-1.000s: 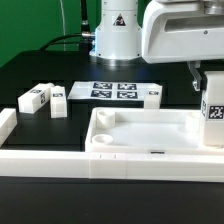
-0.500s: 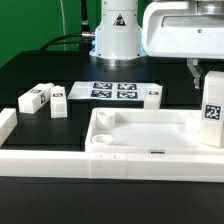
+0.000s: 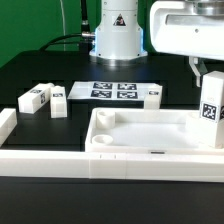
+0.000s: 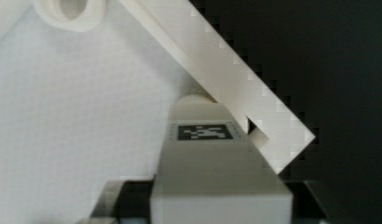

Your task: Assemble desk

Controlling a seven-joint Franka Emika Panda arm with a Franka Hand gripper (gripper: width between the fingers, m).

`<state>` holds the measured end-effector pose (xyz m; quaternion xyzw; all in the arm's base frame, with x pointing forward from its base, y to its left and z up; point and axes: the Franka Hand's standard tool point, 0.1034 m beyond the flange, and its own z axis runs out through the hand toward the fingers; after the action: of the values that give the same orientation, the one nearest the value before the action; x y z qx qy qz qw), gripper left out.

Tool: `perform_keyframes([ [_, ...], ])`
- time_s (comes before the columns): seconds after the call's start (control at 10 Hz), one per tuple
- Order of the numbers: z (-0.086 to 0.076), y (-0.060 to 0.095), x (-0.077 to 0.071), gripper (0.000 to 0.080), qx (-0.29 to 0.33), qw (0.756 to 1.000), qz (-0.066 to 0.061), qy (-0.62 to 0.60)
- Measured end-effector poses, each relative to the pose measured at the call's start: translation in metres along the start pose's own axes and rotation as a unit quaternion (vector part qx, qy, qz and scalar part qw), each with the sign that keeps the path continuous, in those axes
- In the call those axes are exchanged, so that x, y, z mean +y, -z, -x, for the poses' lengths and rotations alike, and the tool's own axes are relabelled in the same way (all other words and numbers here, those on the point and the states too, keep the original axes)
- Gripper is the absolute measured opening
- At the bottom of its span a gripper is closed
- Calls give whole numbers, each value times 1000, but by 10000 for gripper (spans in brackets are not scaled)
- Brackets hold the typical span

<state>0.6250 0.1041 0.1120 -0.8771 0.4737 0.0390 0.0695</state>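
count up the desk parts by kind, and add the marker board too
desk top: 1
leg: 4
marker board: 1
total: 6

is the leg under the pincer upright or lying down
Upright: the leg stands on end at the desk top's right end in the exterior view, tag facing the camera, gripped from above by the pincer.
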Motion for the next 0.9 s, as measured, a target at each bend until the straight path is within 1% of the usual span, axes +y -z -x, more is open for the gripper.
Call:
perform_keyframes([
  [0.1,1,-1,0,291,-2,999,-6,-45],
  [0.2,1,-1,-2,291,-6,996,-18,-91],
  [0.3,1,-1,-2,291,-10,985,-40,-167],
  [0.4,1,-1,-1,291,-14,982,-47,-185],
  [0.5,2,-1,-2,291,-20,975,-50,-215],
  [0.6,2,-1,-2,291,-19,977,-50,-205],
  [0.7,3,-1,0,400,-22,982,-39,-181],
  [0.8,6,0,0,536,-29,987,-17,-158],
  [0.9,6,3,-3,536,-28,993,-5,-117],
])
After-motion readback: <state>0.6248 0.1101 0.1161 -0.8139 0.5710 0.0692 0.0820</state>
